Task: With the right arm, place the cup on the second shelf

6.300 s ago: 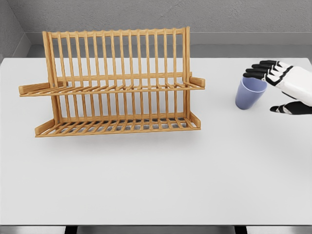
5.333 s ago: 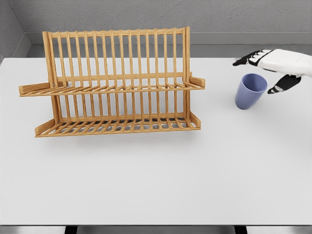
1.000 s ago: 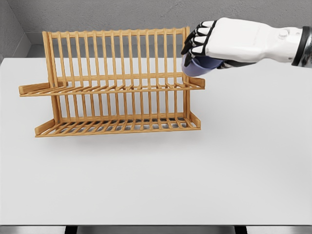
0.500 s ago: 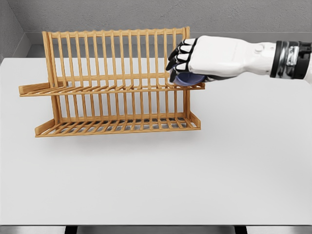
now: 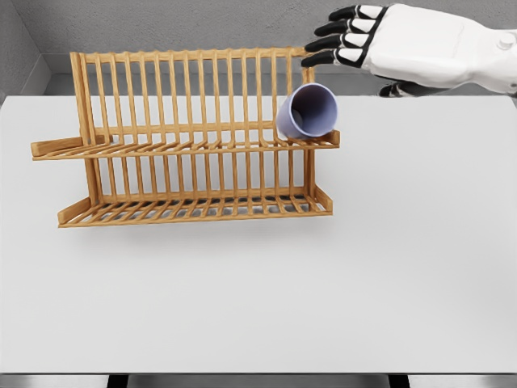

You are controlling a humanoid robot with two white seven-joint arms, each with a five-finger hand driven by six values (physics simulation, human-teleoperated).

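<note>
On the white table [image 5: 242, 283] stands a wooden dish rack [image 5: 186, 137], and at the right end of its upper shelf [image 5: 161, 147] lies the blue cup [image 5: 308, 111] — tipped on its side, mouth facing out toward us, leaning against the slats. It looks light, stiff and smooth, likely to roll; I'd grip it around the wall near the rim. Above and right, the right hand [image 5: 388, 40] hovers clear of it — fingers spread, holding nothing.

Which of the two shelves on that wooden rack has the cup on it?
The upper shelf of the wooden slatted rack: the lavender plastic cup lies tilted at its right end, mouth facing the camera. The lower shelf holds nothing.
</note>
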